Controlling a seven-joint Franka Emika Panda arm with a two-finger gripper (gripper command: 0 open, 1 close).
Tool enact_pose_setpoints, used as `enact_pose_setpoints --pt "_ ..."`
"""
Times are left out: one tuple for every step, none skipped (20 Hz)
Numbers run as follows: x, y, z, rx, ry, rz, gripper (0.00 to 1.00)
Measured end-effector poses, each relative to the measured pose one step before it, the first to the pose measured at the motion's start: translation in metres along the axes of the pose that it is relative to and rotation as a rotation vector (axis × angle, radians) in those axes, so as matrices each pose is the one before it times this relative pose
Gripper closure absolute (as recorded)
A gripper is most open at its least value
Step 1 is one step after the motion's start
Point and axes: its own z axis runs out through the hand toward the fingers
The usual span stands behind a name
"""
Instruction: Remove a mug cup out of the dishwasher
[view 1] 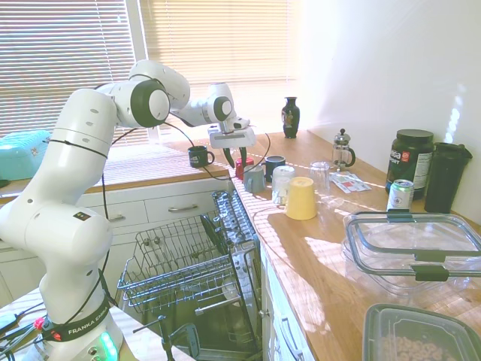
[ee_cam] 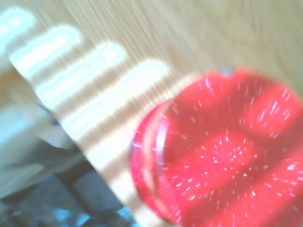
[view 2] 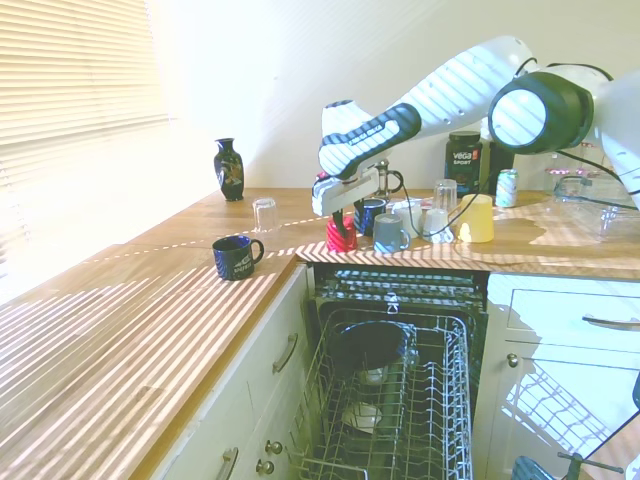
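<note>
A: Where's the mug cup point(view 2: 340, 233)?

B: On the wooden desk point(view 2: 200, 290), right at its edge above the open dishwasher point(view 2: 400, 400). Out of the racks.

A: Tool point(view 2: 341, 215) state?

B: Directly over it, fingers down around the red mug. Can't tell if they're clamped or slack. Wrist view is blurred, red fills the lower right of it.

A: Neighbours?

B: Grey cup point(view 2: 388, 233) just beside, black mug point(view 2: 237, 256) well apart.

- We see open wooden counter point(view 2: 150, 330) left of the black mug point(view 2: 236, 256).
- Grey mug point(view 2: 389, 233), blue mug point(view 2: 368, 214) and glasses point(view 2: 435, 215) crowd just beside the red mug cup point(view 2: 341, 236).
</note>
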Motion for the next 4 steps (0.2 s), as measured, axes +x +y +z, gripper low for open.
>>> enact_pose_setpoints --pt "-0.00551 0.00111 -0.01105 0.00449 0.00261 -0.00183 0.00" --pt "-0.00605 0.00276 -0.00895 -0.00130 0.00223 -0.00022 0.00" --pt "-0.00632 0.00420 -0.00699 -0.00535 0.00217 0.00278 0.00" --pt "-0.00621 0.00559 -0.00647 -0.00400 0.00126 0.00383 0.00"
